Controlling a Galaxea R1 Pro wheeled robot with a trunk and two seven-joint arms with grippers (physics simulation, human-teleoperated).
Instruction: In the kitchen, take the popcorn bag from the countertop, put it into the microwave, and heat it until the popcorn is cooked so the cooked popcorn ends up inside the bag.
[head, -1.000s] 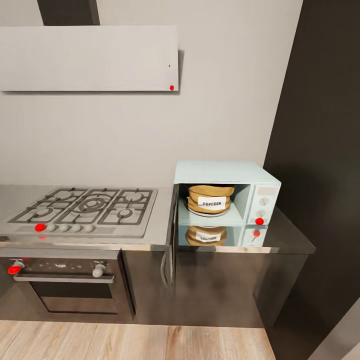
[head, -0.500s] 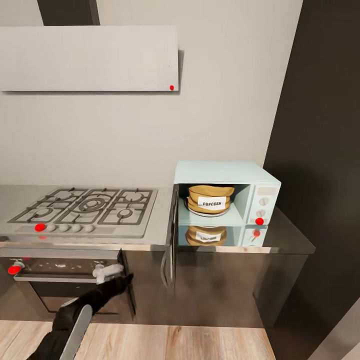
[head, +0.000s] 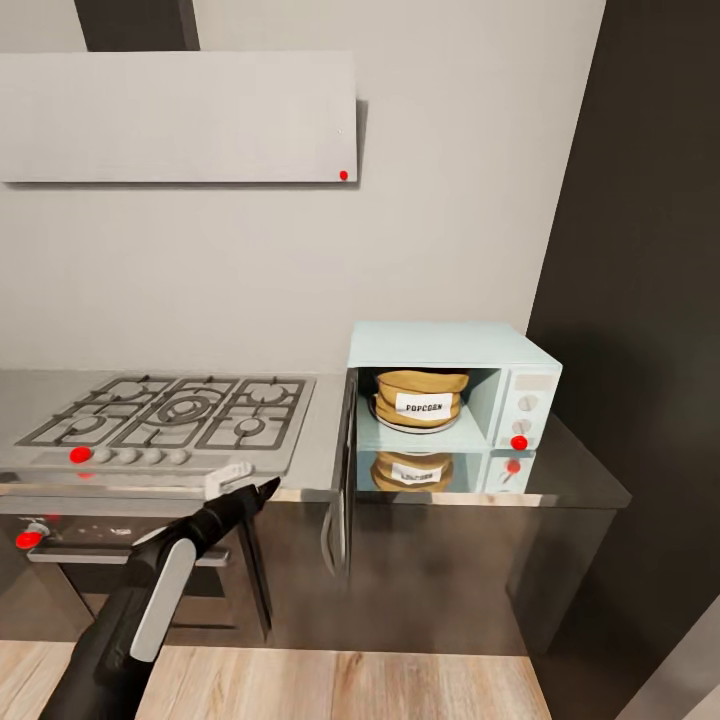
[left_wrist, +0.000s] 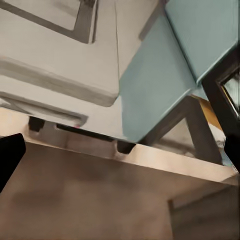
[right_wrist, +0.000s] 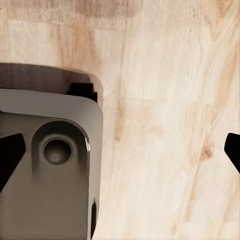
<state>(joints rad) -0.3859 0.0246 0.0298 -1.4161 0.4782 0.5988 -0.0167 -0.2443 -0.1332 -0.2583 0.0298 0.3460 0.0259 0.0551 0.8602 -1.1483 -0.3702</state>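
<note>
The pale-blue microwave (head: 440, 345) stands on the grey countertop (head: 575, 470) with its dark door (head: 344, 470) swung open toward me. The tan popcorn bag (head: 420, 398), label facing out, sits inside on the white turntable. The glossy slab mirrors the bag below. My left gripper (head: 248, 483) is open at the countertop's front edge, left of the door and apart from it. In the left wrist view the gripper (left_wrist: 120, 150) looks up at the microwave's (left_wrist: 160, 85) blue side, with a sliver of the tan bag (left_wrist: 210, 112). My right gripper (right_wrist: 120, 155) is open over the wooden floor.
A steel gas hob (head: 170, 410) with red-marked knobs lies left of the microwave, over a built-in oven (head: 130, 570). A grey range hood (head: 180, 115) hangs above. A tall dark wall (head: 650, 300) closes the right side. The robot's grey base (right_wrist: 50, 170) shows below the right gripper.
My left arm has come up into the head view, and its gripper has climbed from the oven's knob level to the countertop's front edge, nearer the open door.
</note>
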